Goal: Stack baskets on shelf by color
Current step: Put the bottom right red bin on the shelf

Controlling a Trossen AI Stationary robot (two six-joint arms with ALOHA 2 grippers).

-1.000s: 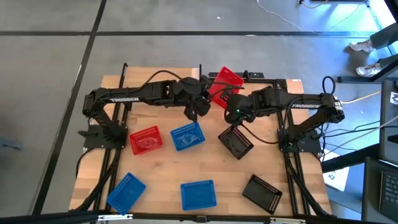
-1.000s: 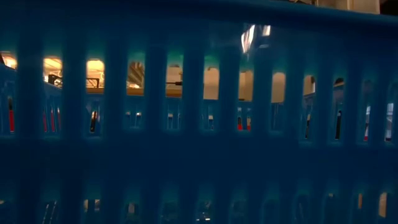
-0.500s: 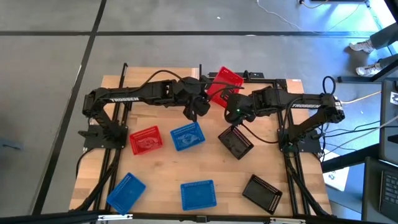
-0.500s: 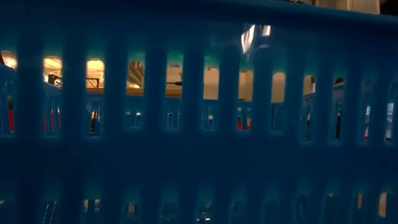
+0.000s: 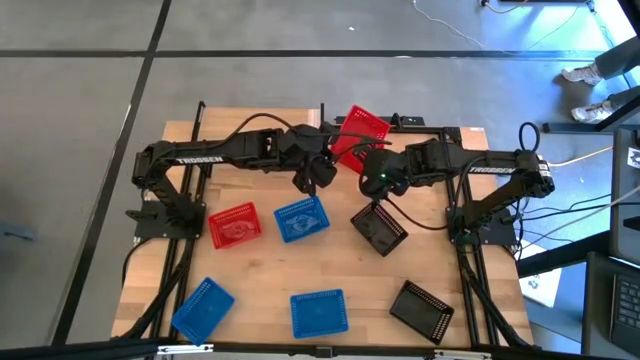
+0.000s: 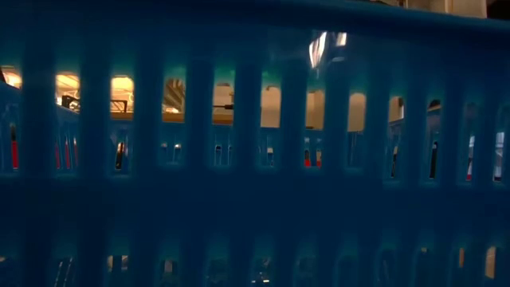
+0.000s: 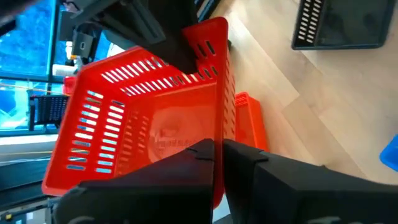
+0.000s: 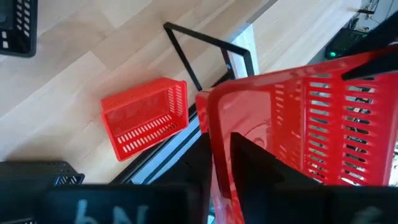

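A red basket (image 5: 358, 133) hangs tilted over the far middle of the table, at the pale shelf (image 5: 468, 133), held between both arms. My left gripper (image 5: 316, 172) is shut on one of its walls, and my right gripper (image 5: 374, 170) is opening at an adjoining wall. The left wrist view shows a second red basket (image 7: 250, 124) just beneath the held one. A third red basket (image 5: 233, 225) rests on its base on the table. My left gripper (image 7: 219, 152) pinches one side wall of the red basket at its rim (image 7: 219, 118), one finger inside and one outside. The basket is tilted and lifted, its open side turned toward the camera. My right gripper (image 8: 221, 149) is letting go of the adjoining wall at its rim (image 8: 217, 115), also one finger inside and one outside. It comes from the table's right side.
On the table lie three blue baskets (image 5: 301, 218) (image 5: 203, 307) (image 5: 320, 312) and two black ones (image 5: 378, 230) (image 5: 420, 310). The near blue basket's wall (image 6: 255, 159) fills the low view. Thin black shelf posts (image 8: 186, 59) stand close to the held basket.
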